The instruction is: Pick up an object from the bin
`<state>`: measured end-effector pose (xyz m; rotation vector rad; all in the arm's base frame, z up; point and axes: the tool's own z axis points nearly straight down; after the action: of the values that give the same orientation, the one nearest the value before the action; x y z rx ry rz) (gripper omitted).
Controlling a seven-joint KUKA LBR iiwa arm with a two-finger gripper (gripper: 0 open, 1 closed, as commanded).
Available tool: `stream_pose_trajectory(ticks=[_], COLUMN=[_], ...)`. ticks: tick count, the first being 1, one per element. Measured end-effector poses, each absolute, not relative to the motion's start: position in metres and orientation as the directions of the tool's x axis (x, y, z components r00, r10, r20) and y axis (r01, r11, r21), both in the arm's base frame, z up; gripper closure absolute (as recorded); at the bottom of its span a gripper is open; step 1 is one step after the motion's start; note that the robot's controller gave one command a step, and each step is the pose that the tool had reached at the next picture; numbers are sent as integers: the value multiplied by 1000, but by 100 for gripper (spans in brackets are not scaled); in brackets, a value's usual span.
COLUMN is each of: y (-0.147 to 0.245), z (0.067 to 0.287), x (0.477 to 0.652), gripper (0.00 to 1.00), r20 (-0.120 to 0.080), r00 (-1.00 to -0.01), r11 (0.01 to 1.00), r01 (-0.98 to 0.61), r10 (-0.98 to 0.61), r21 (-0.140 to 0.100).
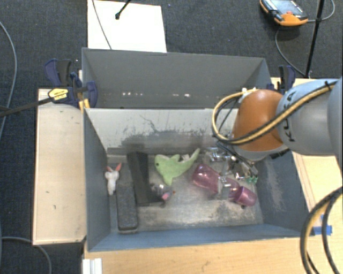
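1. Hard to read: the small white-and-pink toy figure (112, 179) by the bin's left wall is too small to tell what it is. Same for the small grey-and-pink lump (162, 193) mid-floor.
2. The gripper (228, 172) is low in the bin's right part, its top tucked under the arm's orange wrist cover (256, 127). Released or clenched: can't tell.
3. The grey arm body (316, 120) is cut off at the right edge.
4. Surface/room: grey metal bin (171, 80), floor scuffed w/ pale scratches. Dark carpet (32, 32) all round. An orange-and-black device (284, 10) lies on the carpet top right, cut by the top edge.
5. Contents, L to R:
   - toy figure
   - flat black foam-like block (127, 211) along the left wall, near the front
   - second black oblong block (140, 179) just beside it, further back, w/ the grey-and-pink lump at its front end
   - floppy green soft toy (172, 166), centre-back
6. Task thing: translucent purple plastic cup (203, 177), on its side, right of centre, just beside the green toy. A second purple cup (245, 196) lies further right, nearer the front. The gripper is between the two, above them. Contact w/ either: can't tell.
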<state>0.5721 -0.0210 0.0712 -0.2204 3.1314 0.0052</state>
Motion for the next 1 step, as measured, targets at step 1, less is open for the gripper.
stream_pose_trajectory(ticks=[1], y=[-28], z=[70], x=[563], gripper=[100], r20=[-14], r00=[-975], r11=[975], r01=[-220], r10=[-220], r21=[-4])
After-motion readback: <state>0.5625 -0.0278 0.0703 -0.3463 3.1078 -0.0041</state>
